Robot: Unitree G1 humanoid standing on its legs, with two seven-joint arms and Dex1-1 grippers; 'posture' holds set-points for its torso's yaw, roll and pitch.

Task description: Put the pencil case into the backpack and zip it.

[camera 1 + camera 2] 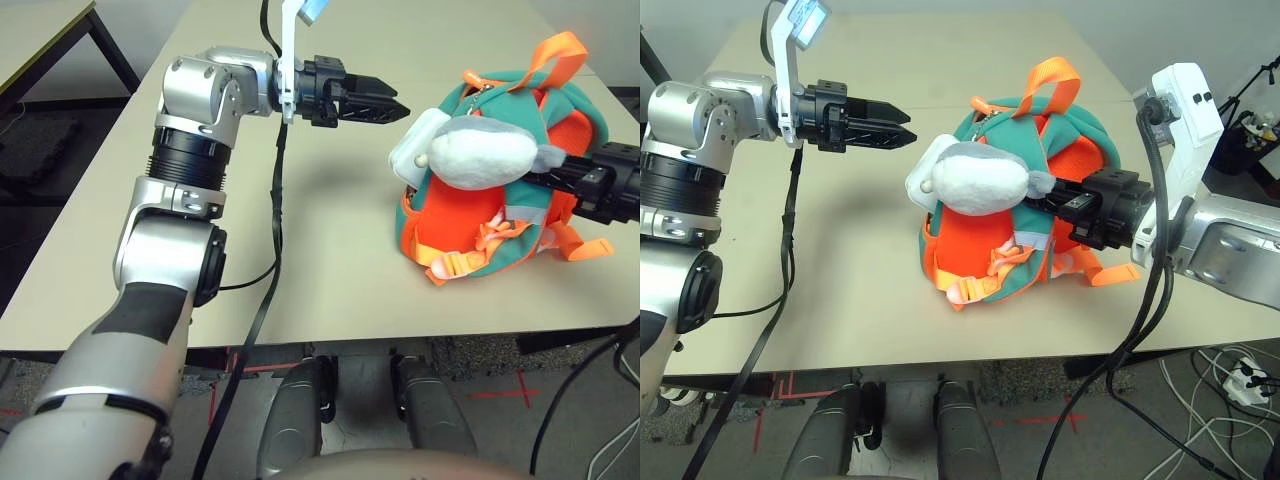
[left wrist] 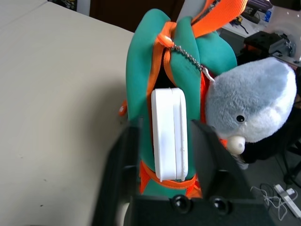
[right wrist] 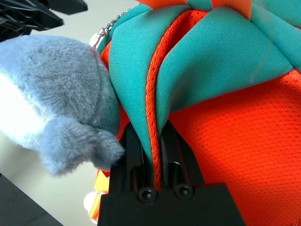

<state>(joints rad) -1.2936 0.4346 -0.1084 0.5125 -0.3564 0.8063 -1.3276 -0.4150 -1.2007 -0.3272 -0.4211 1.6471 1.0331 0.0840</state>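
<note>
The orange and teal backpack [image 1: 520,100] stands upright on the table's right half, its opening facing left. The white pencil case [image 1: 412,140] sticks partly out of that opening [image 2: 169,136], beside the grey plush charm [image 1: 480,150]. My left gripper [image 1: 395,107] hovers just left of the pencil case, a little above it and not touching. Its fingers [image 2: 127,155] stand slightly apart with nothing between them. From the right, my right gripper [image 3: 151,141] is shut on the backpack's teal and orange fabric edge [image 3: 155,103] just behind the charm.
The beige table [image 1: 330,260] has free room left of the backpack and in front of it. A black cable [image 1: 270,260] hangs from my left arm over the front edge. Another table [image 1: 40,30] stands far left. Loose cables [image 1: 1230,380] lie on the floor at the right.
</note>
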